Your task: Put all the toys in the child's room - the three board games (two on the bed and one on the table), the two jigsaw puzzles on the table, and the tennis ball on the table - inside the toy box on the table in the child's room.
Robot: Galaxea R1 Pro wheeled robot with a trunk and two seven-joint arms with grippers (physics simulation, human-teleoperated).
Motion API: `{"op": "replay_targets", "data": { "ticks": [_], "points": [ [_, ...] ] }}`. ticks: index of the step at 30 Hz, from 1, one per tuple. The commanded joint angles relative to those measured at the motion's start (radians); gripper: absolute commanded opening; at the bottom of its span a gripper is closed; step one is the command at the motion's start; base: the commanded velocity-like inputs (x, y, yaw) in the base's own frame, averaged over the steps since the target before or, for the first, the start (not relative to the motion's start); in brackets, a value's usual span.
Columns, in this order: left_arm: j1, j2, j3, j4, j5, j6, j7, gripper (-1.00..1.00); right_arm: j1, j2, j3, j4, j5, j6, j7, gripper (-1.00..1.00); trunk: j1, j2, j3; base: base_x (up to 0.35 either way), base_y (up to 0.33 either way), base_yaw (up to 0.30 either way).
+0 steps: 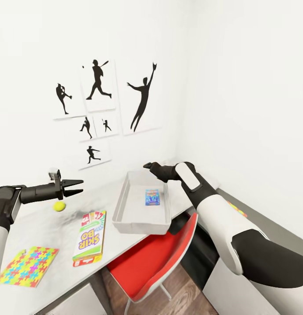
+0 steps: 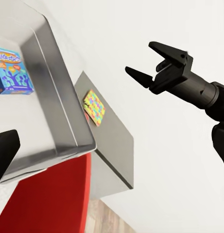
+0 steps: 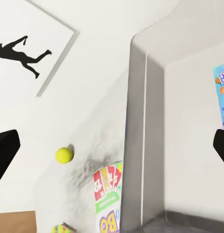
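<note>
Resting on the tabletop (image 1: 46,218) just below the open, empty left hand (image 1: 77,185), the tennis ball (image 1: 59,206) is judged light, springy and roll-prone, best pinched across its middle.

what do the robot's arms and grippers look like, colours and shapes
Both arms have glossy white rounded shells with black joint sections. The left gripper is matte black on a dark cylindrical wrist, with two tapered pointed fingers. The right gripper is likewise black, with angular wedge-shaped fingers.

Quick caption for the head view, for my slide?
Open left gripper above tennis ball; toy box holds one blue game box.
</note>
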Motion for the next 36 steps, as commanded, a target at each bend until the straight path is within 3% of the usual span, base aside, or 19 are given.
{"op": "replay_targets", "data": {
  "ticks": [1, 36],
  "points": [
    [-0.001, 0.0, 0.003, -0.001, -0.011, 0.01, -0.008, 1.0, -0.001, 0.0, 0.002, -0.001, -0.009, 0.001, -0.009, 1.0, 0.0, -0.002, -0.001, -0.139, 0.073, -0.014],
    [-0.001, 0.0, 0.002, 0.0, -0.011, 0.009, -0.008, 1.0, 0.001, 0.0, 0.004, 0.001, -0.009, -0.001, -0.009, 1.0, 0.0, -0.002, 0.056, -0.026, 0.026, -0.125]
  ]
}}
